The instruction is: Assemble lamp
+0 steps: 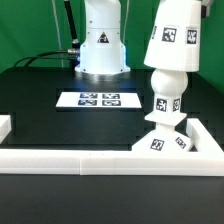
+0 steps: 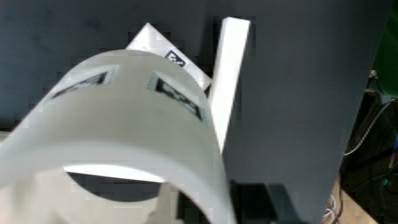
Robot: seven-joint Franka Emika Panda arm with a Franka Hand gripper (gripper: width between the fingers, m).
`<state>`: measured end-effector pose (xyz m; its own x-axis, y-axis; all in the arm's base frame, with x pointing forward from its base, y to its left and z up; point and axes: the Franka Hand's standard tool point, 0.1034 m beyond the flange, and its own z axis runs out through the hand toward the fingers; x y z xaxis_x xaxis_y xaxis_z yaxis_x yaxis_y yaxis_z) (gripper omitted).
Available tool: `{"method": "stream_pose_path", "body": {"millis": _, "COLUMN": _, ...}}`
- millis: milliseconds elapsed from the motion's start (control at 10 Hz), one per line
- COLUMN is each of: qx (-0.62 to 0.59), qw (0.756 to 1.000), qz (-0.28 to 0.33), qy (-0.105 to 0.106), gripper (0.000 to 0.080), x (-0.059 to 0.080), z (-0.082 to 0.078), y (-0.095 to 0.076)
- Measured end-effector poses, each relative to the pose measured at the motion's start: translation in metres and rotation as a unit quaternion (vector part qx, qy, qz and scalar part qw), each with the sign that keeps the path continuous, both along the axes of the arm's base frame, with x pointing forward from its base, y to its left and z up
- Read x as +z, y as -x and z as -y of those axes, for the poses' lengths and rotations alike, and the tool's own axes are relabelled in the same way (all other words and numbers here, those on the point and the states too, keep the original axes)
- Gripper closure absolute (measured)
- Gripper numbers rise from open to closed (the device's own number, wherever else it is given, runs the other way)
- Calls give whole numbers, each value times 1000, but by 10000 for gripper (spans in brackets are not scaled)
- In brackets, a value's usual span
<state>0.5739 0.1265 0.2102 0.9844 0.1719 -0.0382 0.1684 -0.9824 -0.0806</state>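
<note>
We see the shade (image 1: 172, 37) tilted over the bulb (image 1: 166, 101), which stands on the base (image 1: 166, 141) in the near right corner of the border rails (image 1: 70, 158); the marker board (image 1: 97, 99) lies farther left.

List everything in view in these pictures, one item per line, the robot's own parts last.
lamp shade: one, white with black-and-white tags, tilted over the bulb at the exterior view's right; fills the wrist view.
bulb: one, white, tagged, standing on the base under the shade.
base: one, white, slope-sided, tagged, in the corner of the rails.
marker board: one, white with black tags, flat on the table mid-scene.
border rails: white, along the table's near edge and sides.
table: one, black.
robot arm base: one, white, at the back of the table.
gripper: fingers not visible in either view; it holds the shade.
</note>
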Motion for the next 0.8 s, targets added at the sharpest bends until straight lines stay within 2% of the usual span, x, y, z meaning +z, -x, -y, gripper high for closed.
{"method": "stream_pose_path", "body": {"millis": 200, "qx": 2, "qw": 1000, "qz": 8, "qy": 1, "gripper": 755, "x": -17, "z": 2, "y": 4}}
{"method": "stream_pose_path", "body": {"millis": 400, "qx": 17, "qw": 1000, "qz": 19, "qy": 2, "gripper": 755, "x": -29, "z": 1, "y": 0}}
{"method": "stream_pose_path", "body": {"millis": 800, "qx": 16, "qw": 1000, "qz": 16, "qy": 3, "gripper": 755, "x": -31, "z": 1, "y": 1}}
